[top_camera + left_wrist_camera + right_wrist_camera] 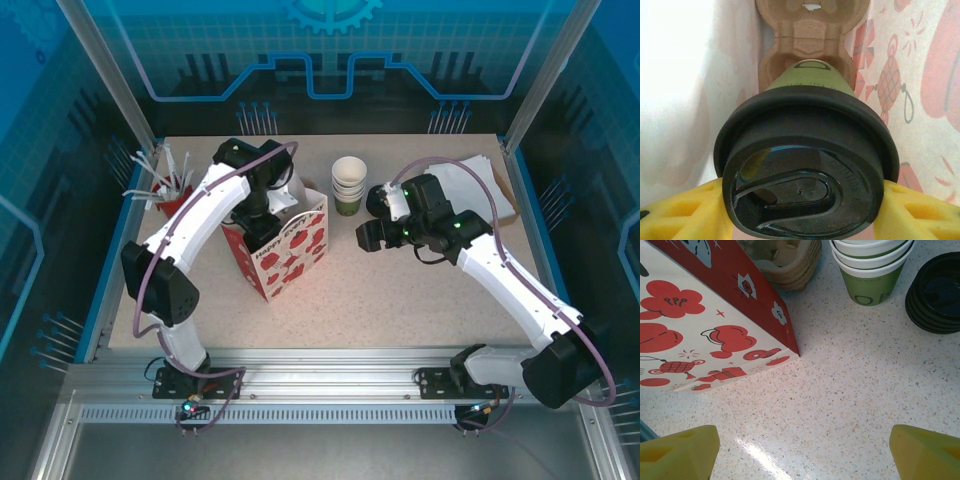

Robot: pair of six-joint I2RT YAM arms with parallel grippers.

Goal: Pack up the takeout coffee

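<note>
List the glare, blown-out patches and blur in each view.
Left wrist: the bag wall on the left is washed out white, and the lid of the coffee cup shows glossy reflections. Right wrist: a bright glare streak on the table, the yellow fingertips soft. Top external: evenly lit, sharp.

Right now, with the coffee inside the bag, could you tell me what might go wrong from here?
The left gripper grips the takeout coffee at its lid, so the lid could pop loose. The cup may miss the pocket of the cardboard carrier below and tip. The right gripper stands open, apart from the bag, so nothing steadies its thin walls.
</note>
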